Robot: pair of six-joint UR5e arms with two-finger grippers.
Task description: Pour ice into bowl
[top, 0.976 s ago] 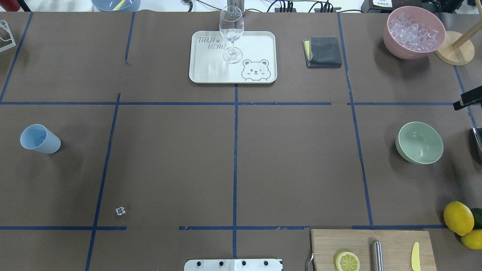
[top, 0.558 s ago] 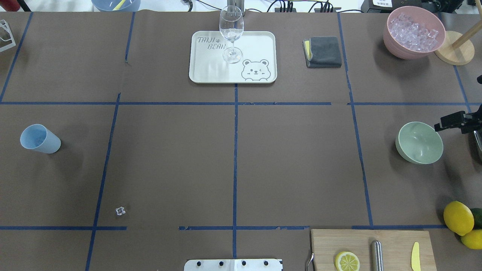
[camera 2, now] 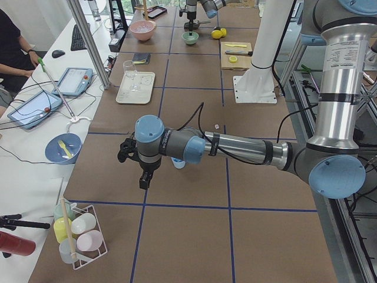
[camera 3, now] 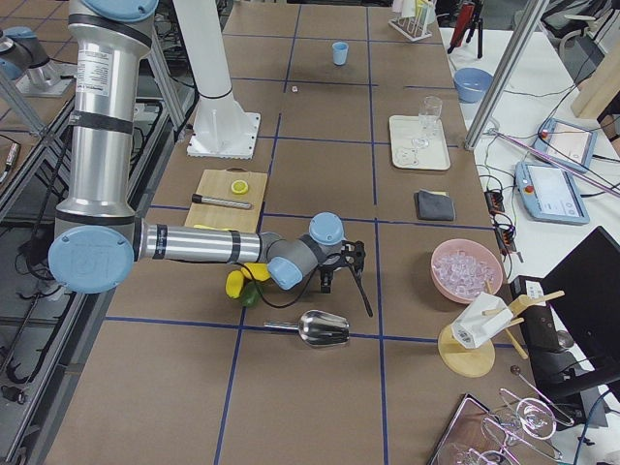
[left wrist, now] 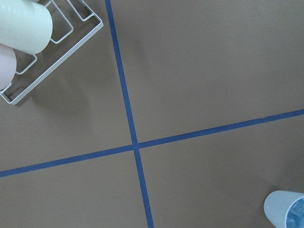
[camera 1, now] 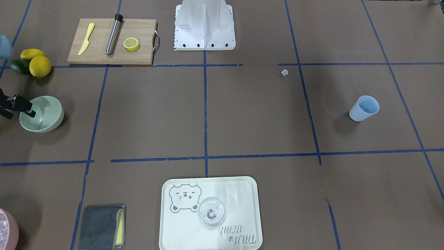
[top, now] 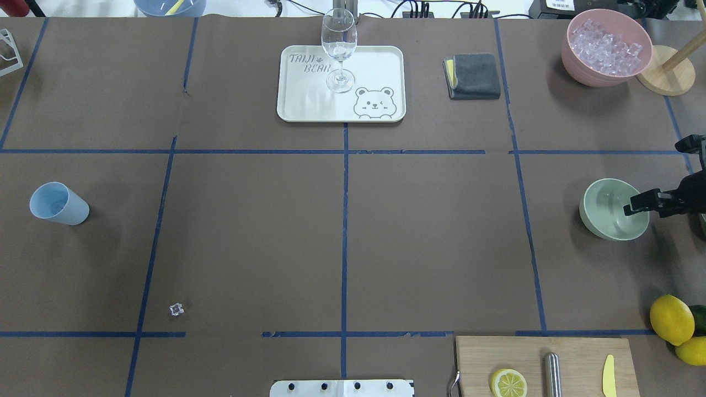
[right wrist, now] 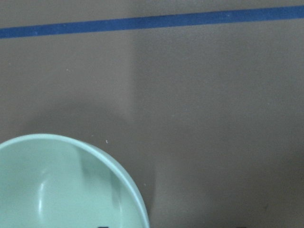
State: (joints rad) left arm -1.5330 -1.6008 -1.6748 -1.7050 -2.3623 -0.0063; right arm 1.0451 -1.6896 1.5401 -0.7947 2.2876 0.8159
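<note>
The sage-green bowl [top: 609, 212] stands near the table's right edge. My right gripper [top: 655, 177] is open and straddles its rim, one finger [camera 1: 24, 107] over the inside and the other outside. The right wrist view shows the bowl [right wrist: 61, 185] at the lower left. Ice [top: 605, 41] is heaped in a pink container [top: 573, 60] at the far right corner. The light blue cup [top: 58, 203] stands at the left, and I cannot tell what is in it. My left gripper [camera 2: 134, 170] hovers beside the cup [camera 2: 178, 163]. It is open.
A tray [top: 380, 60] with a wine glass [top: 339, 49] and a grey cloth [top: 474, 76] sit at the back. A cutting board [top: 573, 353], lemons [top: 672, 318], a stray cube [top: 176, 309], a metal scoop [camera 3: 325, 329] and a cup rack [left wrist: 42, 47] are around.
My right gripper has come in from the right edge and moved nearer, so one finger now reaches over the bowl's rim. Nothing else has moved.
</note>
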